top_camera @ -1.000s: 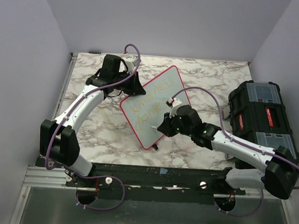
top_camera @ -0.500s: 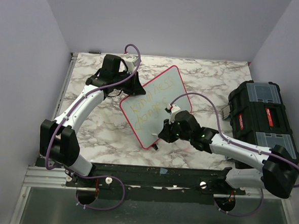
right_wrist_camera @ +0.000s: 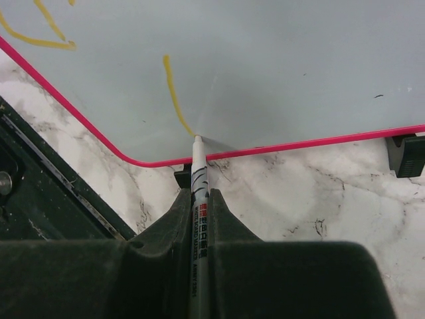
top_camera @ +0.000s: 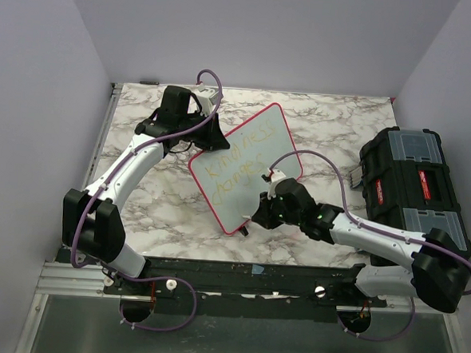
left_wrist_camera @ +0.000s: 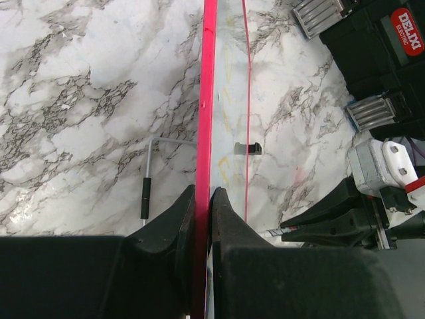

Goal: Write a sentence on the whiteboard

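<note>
1. Right gripper (top_camera: pixel 254 218) had slid from mid-board down to the near corner; whiteboard (top_camera: pixel 250 137) and left gripper (left_wrist_camera: pixel 202 197) hadn't shifted.
2. Whiteboard sat angled mid-table, with the left gripper clamped on its far-left frame edge.
3. Black toolbox (top_camera: pixel 411 183) sat at the right table edge, well apart from the board.
4. Sentence (top_camera: pixel 238 165): two faint yellow lines.
5. Right gripper was clamped on a marker (right_wrist_camera: pixel 198 174), its tip touching the board at the end of a yellow stroke (right_wrist_camera: pixel 172 93) just inside the frame.
6. Marble-pattern table (top_camera: pixel 162 196), plain lilac walls (top_camera: pixel 58 70).

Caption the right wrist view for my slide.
Thin white marker pen, clamped in the right gripper, tip at the end of a yellow stroke on the pink-framed white whiteboard.
</note>
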Robot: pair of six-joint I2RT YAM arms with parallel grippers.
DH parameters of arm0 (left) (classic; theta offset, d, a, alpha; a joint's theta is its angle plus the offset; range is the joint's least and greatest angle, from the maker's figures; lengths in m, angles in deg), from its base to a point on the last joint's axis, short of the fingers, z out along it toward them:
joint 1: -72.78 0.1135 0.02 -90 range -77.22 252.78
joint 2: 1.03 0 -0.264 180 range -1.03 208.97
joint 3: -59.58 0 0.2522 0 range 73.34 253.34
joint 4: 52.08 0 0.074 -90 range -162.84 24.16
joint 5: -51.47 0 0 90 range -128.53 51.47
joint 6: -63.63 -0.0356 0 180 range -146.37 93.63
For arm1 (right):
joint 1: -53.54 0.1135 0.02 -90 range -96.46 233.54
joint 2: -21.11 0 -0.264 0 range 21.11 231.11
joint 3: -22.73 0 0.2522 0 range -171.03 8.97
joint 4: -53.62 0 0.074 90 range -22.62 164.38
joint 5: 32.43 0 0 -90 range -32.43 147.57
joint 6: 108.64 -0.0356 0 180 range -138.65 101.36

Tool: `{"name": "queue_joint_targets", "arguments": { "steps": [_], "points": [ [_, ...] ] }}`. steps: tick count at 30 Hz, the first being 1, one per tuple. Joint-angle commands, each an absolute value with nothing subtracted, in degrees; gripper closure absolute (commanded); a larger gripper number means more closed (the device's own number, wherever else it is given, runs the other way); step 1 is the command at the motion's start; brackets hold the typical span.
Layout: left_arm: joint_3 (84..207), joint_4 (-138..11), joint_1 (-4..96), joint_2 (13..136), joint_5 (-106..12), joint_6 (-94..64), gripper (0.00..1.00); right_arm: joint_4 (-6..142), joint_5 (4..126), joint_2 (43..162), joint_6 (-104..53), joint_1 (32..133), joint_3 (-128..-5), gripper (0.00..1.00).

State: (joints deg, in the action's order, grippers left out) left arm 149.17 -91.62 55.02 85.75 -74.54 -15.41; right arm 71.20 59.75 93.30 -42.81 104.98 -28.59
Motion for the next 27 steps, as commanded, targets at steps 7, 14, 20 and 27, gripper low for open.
{"name": "queue_joint_targets", "arguments": {
  "steps": [7,14,20,27],
  "points": [
    [148.44,-94.67,54.77,85.35,-65.43,-21.92,1.0,74.78,49.06,91.69,-42.66,104.93,-33.91,0.99],
    [148.57,-94.71,54.77,85.2,-65.2,-21.85,1.0,75.76,48.41,85.42,-44.52,104.89,-34.07,0.99],
    [148.79,-95.05,54.75,85.57,-65.21,-21.71,1.0,75.35,45.19,85.42,-45.46,104.9,-33.61,0.99],
    [148.92,-95.19,54.68,84.98,-65.11,-21.44,1.0,74.1,46.76,88.26,-46.07,104.9,-32.87,0.99]
  ]
}}
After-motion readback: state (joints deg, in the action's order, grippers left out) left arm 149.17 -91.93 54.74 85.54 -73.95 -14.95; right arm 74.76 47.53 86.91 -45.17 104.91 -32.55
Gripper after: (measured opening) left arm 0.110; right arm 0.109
